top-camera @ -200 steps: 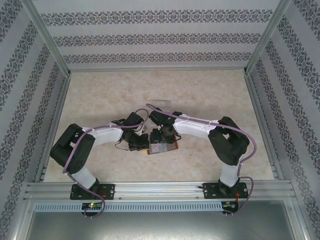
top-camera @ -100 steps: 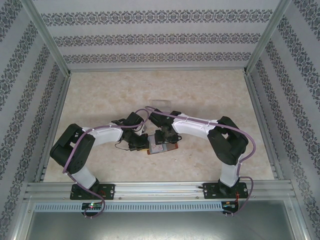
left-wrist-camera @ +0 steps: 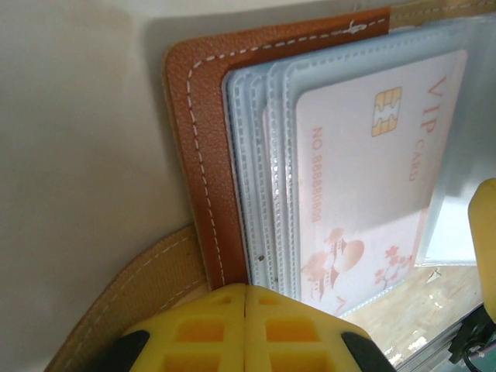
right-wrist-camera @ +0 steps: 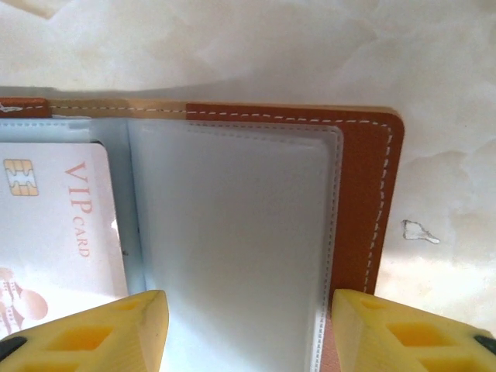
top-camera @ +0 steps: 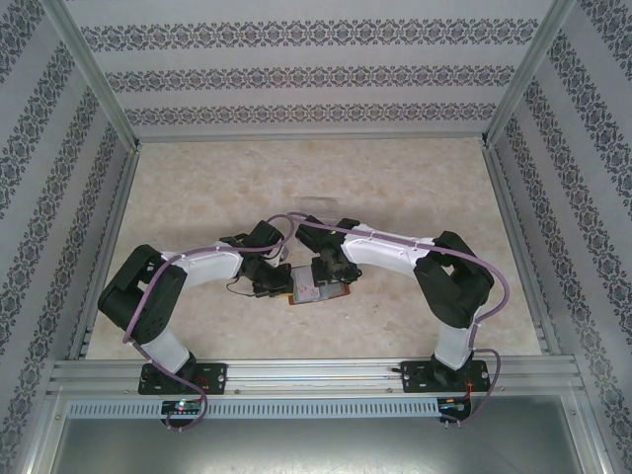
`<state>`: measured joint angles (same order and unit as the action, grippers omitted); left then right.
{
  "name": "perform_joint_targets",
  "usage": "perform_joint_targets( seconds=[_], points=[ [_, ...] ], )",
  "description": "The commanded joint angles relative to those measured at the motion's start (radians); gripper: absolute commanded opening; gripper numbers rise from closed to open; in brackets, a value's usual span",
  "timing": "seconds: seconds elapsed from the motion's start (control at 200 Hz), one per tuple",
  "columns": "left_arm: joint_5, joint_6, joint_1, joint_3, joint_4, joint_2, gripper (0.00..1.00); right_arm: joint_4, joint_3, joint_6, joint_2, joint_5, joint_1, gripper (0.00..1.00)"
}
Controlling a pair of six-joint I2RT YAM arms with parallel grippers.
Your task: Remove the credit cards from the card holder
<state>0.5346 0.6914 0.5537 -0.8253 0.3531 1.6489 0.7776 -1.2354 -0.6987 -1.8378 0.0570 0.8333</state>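
Note:
The card holder (top-camera: 321, 288) lies open on the table between both arms; its brown leather (left-wrist-camera: 201, 139) frames stacked clear pockets. A whitish VIP credit card (left-wrist-camera: 372, 178) with a gold chip sits in the top pocket, and its edge also shows in the right wrist view (right-wrist-camera: 54, 225). More cards are hidden behind it. My left gripper (left-wrist-camera: 246, 291) is shut, its tips touching the wallet's left edge where leather meets pockets. My right gripper (right-wrist-camera: 244, 325) is open, its fingers astride an empty-looking clear pocket leaf (right-wrist-camera: 232, 232) over the wallet's right half (right-wrist-camera: 364, 194).
A tan strap tab (left-wrist-camera: 116, 302) runs out from under the wallet beside my left fingers. A clear plastic tray (top-camera: 321, 205) lies just behind the arms' wrists. Patterned walls and metal rails (top-camera: 109, 237) fence the marble-look table.
My right gripper has shifted slightly right over the wallet. The left arm has held still.

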Motion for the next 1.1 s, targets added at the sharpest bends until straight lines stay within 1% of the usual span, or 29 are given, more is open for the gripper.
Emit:
perform_joint_targets(
  seconds=[0.0, 0.455, 0.679, 0.789, 0.899, 1.094],
  points=[
    [-0.032, -0.023, -0.016, -0.022, 0.058, -0.026, 0.06, 0.019, 0.017, 0.019, 0.023, 0.030, -0.008, 0.59],
    [-0.032, -0.037, -0.017, -0.091, 0.102, -0.042, 0.07, 0.032, 0.030, 0.034, 0.044, 0.038, -0.016, 0.57],
    [-0.007, -0.042, -0.015, -0.127, 0.099, -0.025, 0.07, 0.007, 0.024, 0.033, 0.080, -0.004, -0.019, 0.53],
    [0.019, -0.029, -0.013, -0.131, 0.076, -0.011, 0.06, -0.029, 0.037, 0.025, 0.098, -0.041, -0.029, 0.49],
    [0.026, -0.018, -0.010, -0.137, 0.060, 0.004, 0.05, -0.077, 0.056, 0.009, 0.116, -0.098, -0.042, 0.43],
    [0.031, -0.010, 0.000, -0.141, 0.042, 0.030, 0.05, -0.211, 0.107, -0.038, 0.128, -0.242, -0.064, 0.28]
  ],
)
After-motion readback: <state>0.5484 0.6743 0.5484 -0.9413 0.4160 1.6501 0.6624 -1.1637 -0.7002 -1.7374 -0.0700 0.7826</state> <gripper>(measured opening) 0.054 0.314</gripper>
